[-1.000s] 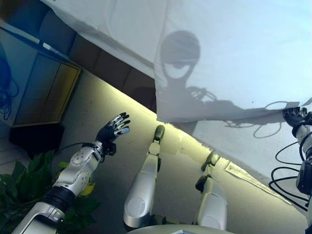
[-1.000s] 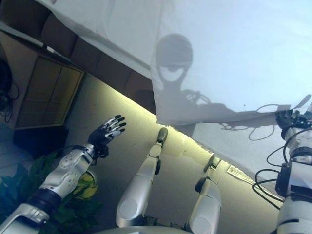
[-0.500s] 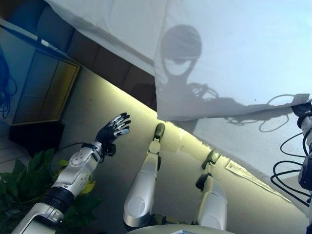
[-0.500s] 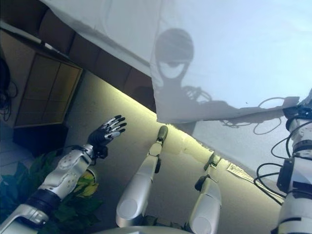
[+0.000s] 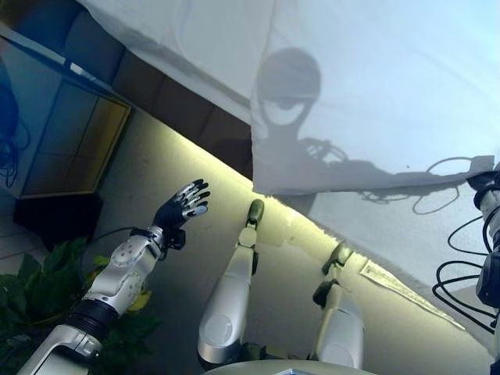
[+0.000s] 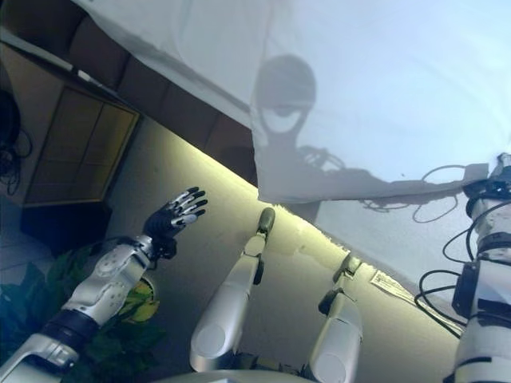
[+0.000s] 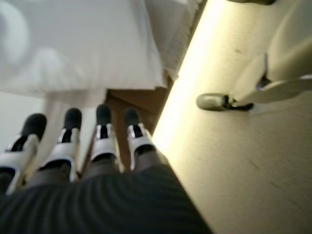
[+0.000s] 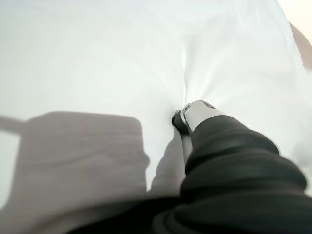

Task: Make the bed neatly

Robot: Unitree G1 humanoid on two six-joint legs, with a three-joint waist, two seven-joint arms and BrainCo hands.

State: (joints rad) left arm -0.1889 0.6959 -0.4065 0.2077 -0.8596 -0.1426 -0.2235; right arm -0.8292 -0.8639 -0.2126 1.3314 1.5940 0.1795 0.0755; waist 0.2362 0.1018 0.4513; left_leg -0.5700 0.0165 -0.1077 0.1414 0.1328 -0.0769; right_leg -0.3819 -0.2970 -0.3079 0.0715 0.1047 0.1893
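Your right hand (image 8: pixel 204 127) pinches the white bedsheet (image 5: pixel 375 94) at its near right edge, drawn over the bed. Your left hand (image 5: pixel 181 207) hovers spread above open floor (image 5: pixel 164 203), well left.

Just a wooden cabinet (image 5: pixel 74 148) with panelled doors off to the left, a leafy green plant (image 5: pixel 35 293) low in that corner near it, and pale floor (image 5: pixel 180 234) lit by a yellowish strip along the bed's edge.

The right robot hand (image 8: pixel 195 114) has its fingers buried in the white sheet (image 8: pixel 97 58).
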